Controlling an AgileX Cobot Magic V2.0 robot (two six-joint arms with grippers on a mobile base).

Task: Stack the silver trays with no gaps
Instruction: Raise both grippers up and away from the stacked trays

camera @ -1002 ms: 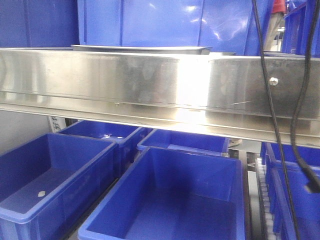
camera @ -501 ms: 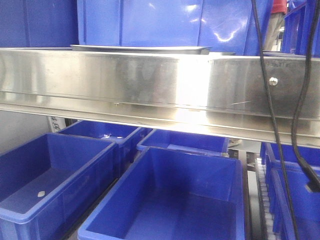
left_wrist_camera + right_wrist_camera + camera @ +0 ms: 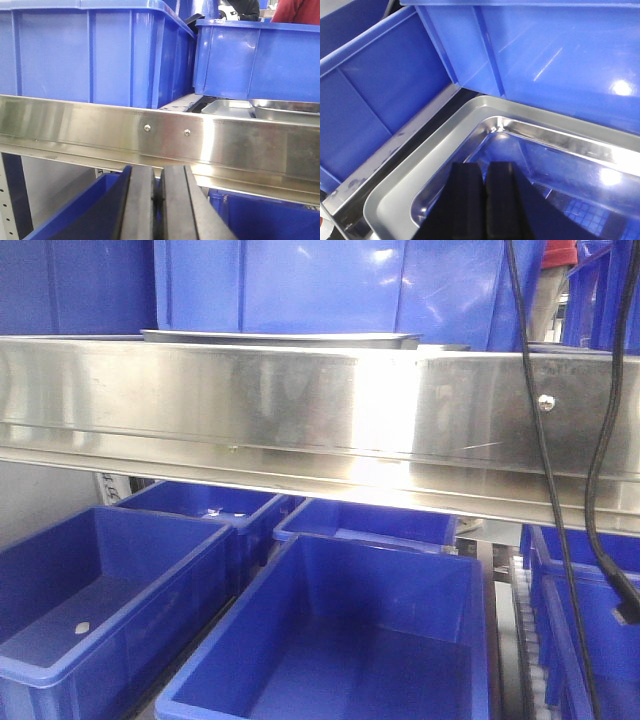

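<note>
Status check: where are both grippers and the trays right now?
Left gripper shut, empty, below the shelf band. Right gripper shut, empty, over silver tray. Blue bin overhangs the tray's far side.

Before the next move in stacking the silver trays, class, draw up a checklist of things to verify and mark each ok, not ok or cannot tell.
1. Left gripper empty, black fingers together: ok.
2. Right gripper empty, fingers together above the shiny rectangular stainless-steel tray: ok.
3. Inside of that tray free of objects: ok in the part visible.
4. Second shiny steel tray located, on the shelf behind the brushed-steel shelf band: ok.
5. Trays already nested without a gap: cannot tell.
6. Room under the overhanging blue plastic bin: cannot tell.
</note>
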